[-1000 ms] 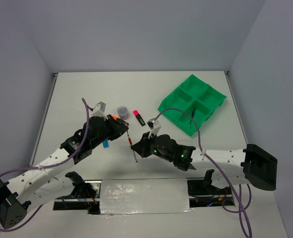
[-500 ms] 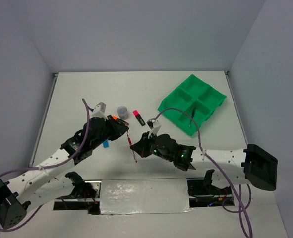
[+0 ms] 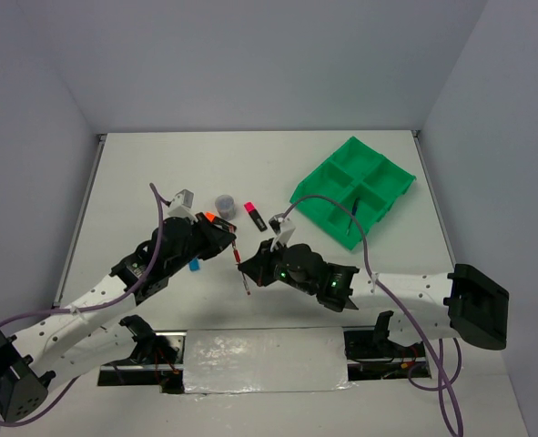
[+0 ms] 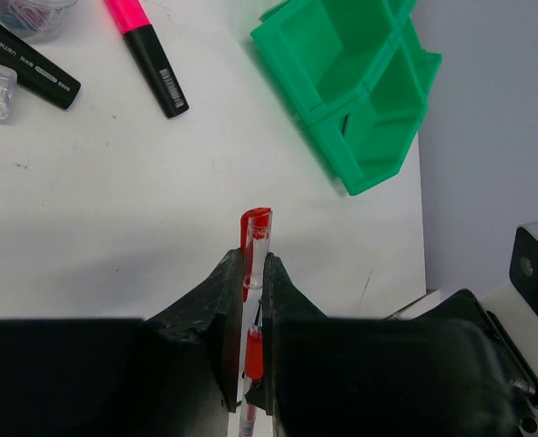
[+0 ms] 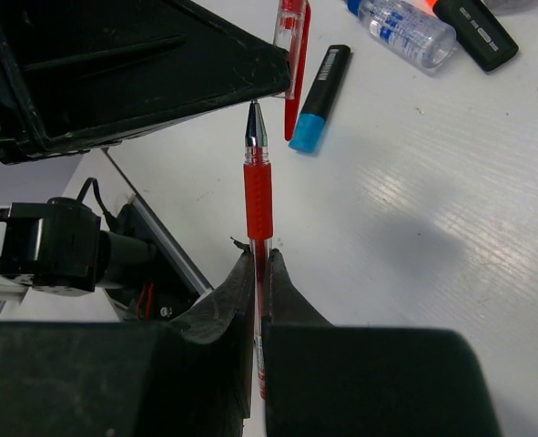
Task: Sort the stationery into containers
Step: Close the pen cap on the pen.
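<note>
A thin red pen hangs above the table between both grippers. My right gripper is shut on its clear barrel, just behind the red grip, with the bare tip pointing at the left fingers. My left gripper is shut on the pen's clear cap with a red clip. The cap also shows in the right wrist view. The pen tip sits just behind the cap, between the left fingers. The green four-compartment tray stands at the far right, and it also shows in the left wrist view.
A pink-ended highlighter, an orange-ended highlighter and a grey round piece lie beyond the grippers. A blue-ended highlighter and a clear-blue tube lie under the left arm. A dark pen lies in the tray's near compartment.
The right gripper has shifted very slightly up and left toward the left one. The red pen stays held between them.
</note>
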Controlling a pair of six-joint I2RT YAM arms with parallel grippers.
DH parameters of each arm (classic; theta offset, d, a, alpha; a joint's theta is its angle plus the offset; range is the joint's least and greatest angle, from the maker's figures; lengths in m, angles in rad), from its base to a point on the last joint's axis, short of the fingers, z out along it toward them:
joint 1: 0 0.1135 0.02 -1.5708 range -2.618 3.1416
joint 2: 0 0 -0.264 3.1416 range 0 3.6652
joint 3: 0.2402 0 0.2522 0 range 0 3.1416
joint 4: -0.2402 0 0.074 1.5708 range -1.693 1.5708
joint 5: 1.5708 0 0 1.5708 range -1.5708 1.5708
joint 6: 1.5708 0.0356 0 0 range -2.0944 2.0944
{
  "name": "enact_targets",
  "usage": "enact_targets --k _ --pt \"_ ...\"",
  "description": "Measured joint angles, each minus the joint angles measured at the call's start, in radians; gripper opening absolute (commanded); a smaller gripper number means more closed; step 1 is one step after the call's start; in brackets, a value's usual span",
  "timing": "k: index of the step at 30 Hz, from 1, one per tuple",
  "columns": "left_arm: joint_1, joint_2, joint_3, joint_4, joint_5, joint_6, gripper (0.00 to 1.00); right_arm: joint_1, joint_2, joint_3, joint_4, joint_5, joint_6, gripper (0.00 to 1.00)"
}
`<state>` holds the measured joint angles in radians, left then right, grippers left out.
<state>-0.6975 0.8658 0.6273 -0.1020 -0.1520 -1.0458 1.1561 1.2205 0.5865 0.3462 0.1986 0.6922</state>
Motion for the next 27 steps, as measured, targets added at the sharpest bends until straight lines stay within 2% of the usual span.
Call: enact_targets --k 27 --pt "0.0 -0.024 -0.002 -0.009 -0.037 0.004 0.0 0.0 0.029 0.031 -0.041 0.008 0.002 0.0"
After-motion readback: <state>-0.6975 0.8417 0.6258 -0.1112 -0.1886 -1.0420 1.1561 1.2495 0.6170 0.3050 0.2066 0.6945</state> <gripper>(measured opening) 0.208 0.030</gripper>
